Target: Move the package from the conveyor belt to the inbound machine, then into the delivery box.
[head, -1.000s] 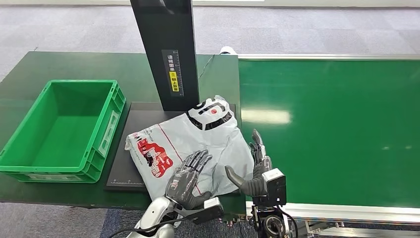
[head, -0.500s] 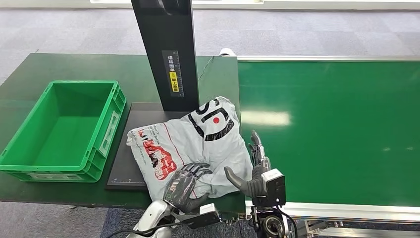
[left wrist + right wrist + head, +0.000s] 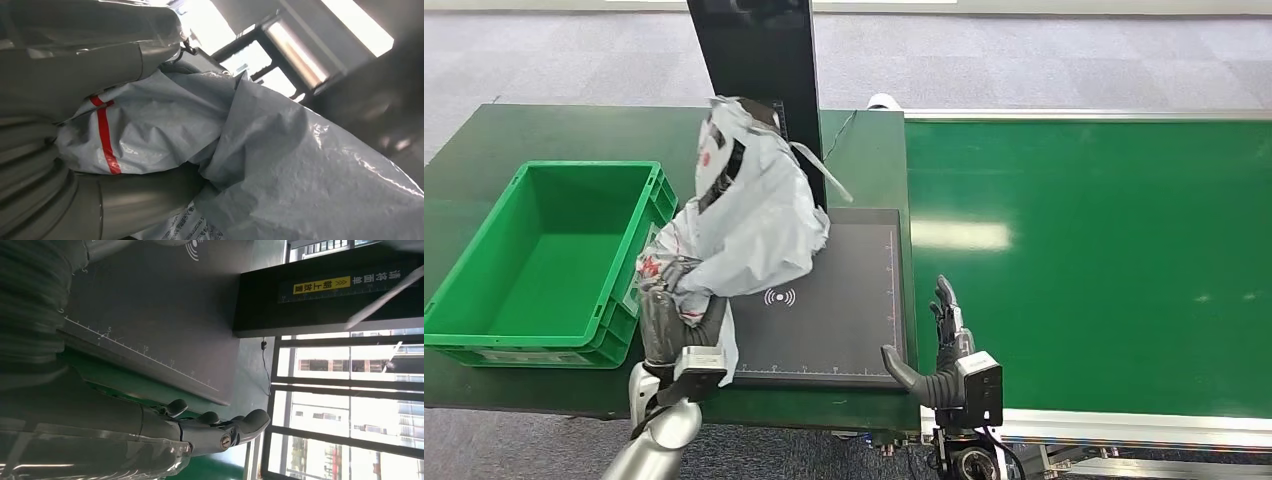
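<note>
Lifted off the black scanner plate (image 3: 834,300) since the earlier frames, the grey package (image 3: 749,215) is now held up in the air over the plate's left edge, beside the green crate (image 3: 544,260), with its upper end raised in front of the black scanner post (image 3: 759,60). Earlier the package lay flat on the plate with the left hand (image 3: 669,320) spread on top of it; now the plate's white wireless mark is uncovered. The left hand's fingers (image 3: 656,305) are clenched round the lower, bunched end of the package, where red print shows. In the left wrist view the crumpled package (image 3: 280,165), with a red stripe on it, is seen pressed between grey parts of the hand (image 3: 75,70).

The right hand (image 3: 944,350) is kept at the near right corner of the plate, at the edge of the green conveyor belt (image 3: 1094,260), much where it was before. Its fingers (image 3: 946,305) are spread apart with the thumb stuck out towards the plate, and nothing is held in them. In the right wrist view the hand (image 3: 200,432) is seen stretched out beside the plate's ruled edge (image 3: 150,360), with the yellow label of the post (image 3: 320,290) beyond it.

The crate is set on the dark green bench (image 3: 544,135), to the left of the plate, and nothing can be seen inside it.
</note>
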Available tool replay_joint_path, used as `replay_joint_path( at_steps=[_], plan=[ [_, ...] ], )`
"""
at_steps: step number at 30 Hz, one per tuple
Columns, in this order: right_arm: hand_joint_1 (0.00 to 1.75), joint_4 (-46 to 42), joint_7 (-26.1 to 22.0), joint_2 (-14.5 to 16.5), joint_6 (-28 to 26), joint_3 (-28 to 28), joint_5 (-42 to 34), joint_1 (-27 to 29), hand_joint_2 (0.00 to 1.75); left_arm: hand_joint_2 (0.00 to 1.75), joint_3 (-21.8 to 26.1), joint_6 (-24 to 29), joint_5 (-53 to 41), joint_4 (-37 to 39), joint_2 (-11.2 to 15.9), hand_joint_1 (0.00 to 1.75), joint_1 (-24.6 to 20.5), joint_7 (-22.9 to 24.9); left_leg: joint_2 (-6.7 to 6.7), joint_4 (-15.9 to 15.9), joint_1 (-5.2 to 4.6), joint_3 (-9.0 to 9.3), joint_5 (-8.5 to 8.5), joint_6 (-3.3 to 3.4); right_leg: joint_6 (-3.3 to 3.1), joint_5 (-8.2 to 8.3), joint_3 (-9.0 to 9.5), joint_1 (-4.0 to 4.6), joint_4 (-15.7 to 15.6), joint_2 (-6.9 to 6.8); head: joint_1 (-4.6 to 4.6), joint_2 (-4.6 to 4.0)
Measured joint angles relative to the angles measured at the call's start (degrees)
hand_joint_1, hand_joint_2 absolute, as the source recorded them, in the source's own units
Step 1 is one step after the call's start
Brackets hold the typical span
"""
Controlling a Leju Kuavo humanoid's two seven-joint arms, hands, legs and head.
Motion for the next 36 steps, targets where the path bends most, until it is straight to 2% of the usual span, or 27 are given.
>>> replay_joint_path(
  at_steps=[4, 7, 11, 16, 20, 25, 30, 33, 36],
  plan=[
    [0.00, 0.0, -0.1, 0.0, -0.4, -0.2, -0.1, 0.6, 1.75, 1.75, 3.1, 0.1, 7.6, -7.5, 0.8, 1.75, 0.4, -3.6, 0.01, 0.0, 0.00, -0.04, -0.01, 0.00, 0.00, 0.00, -0.04, 0.00, 0.0, 0.00, 0.00, 0.00],
    [0.00, 0.0, -0.1, 0.0, -0.5, -0.4, -0.1, 0.9, 1.75, 1.75, 6.1, -0.3, 12.6, -12.9, 1.3, 1.74, 0.8, -4.6, 0.01, 0.0, 0.01, -0.04, -0.01, -0.01, -0.01, 0.00, -0.06, 0.01, 0.0, 0.00, 0.00, 0.00],
    [0.00, 0.0, -0.1, 0.0, -0.5, -0.8, -0.1, 1.0, 1.75, 1.75, 11.3, -1.2, 13.4, -17.3, 2.2, 1.69, 0.2, -3.2, 0.01, 0.0, 0.01, -0.03, 0.00, -0.01, -0.01, -0.01, -0.07, 0.02, 0.0, 0.01, 0.01, 0.00],
    [0.00, 0.0, -0.2, 0.0, -0.3, -1.1, 0.0, 1.0, 1.75, 1.75, 18.3, -3.1, 9.6, -15.8, 3.8, 1.67, -3.5, 1.5, 0.01, 0.0, 0.01, -0.02, 0.02, -0.01, -0.01, 0.00, -0.06, 0.02, 0.0, 0.01, 0.01, 0.00],
    [0.00, 0.0, -0.2, 0.2, -0.1, -1.2, 0.3, 0.9, 1.75, 1.75, 23.2, -5.7, 6.8, -7.5, 5.7, 1.60, -8.8, 4.7, 0.01, 0.0, 0.01, 0.00, 0.03, -0.01, -0.01, 0.01, -0.05, 0.02, 0.0, 0.01, 0.02, 0.00],
    [0.00, -0.1, -0.1, 0.2, 0.7, -1.3, 0.8, 0.9, 1.75, 1.75, 28.4, -9.7, 5.2, 9.0, 8.6, 1.56, -16.6, 6.1, 0.06, 0.0, 0.02, 0.00, 0.03, -0.02, -0.01, 0.01, -0.07, 0.03, 0.0, 0.03, 0.02, 0.00],
    [0.00, -0.3, -0.1, 0.2, 1.3, -1.4, 1.2, 1.0, 1.75, 1.75, 32.3, -10.8, 2.1, 25.1, 11.9, 1.46, -23.5, 9.1, 0.20, 0.0, 0.02, -0.02, 0.03, -0.03, -0.02, 0.01, -0.12, 0.03, 0.0, 0.11, 0.02, 0.00],
    [0.00, -0.4, -0.1, 0.2, 1.7, -1.4, 1.2, 1.0, 1.75, 1.75, 33.9, -10.8, 0.7, 31.8, 13.3, 1.51, -26.6, 11.2, 0.22, 0.0, 0.02, -0.05, 0.03, -0.03, -0.02, 0.01, -0.14, 0.03, 0.0, 0.12, 0.02, 0.00],
    [0.00, -0.7, 0.0, 0.2, 1.7, -1.4, 1.2, 1.3, 1.75, 1.75, 35.7, -11.9, 0.9, 36.4, 14.3, 1.47, -28.7, 11.8, 0.25, 0.0, 0.02, -0.07, 0.02, -0.03, -0.01, 0.01, -0.17, 0.03, 0.0, 0.15, 0.03, 0.00]
  ],
)
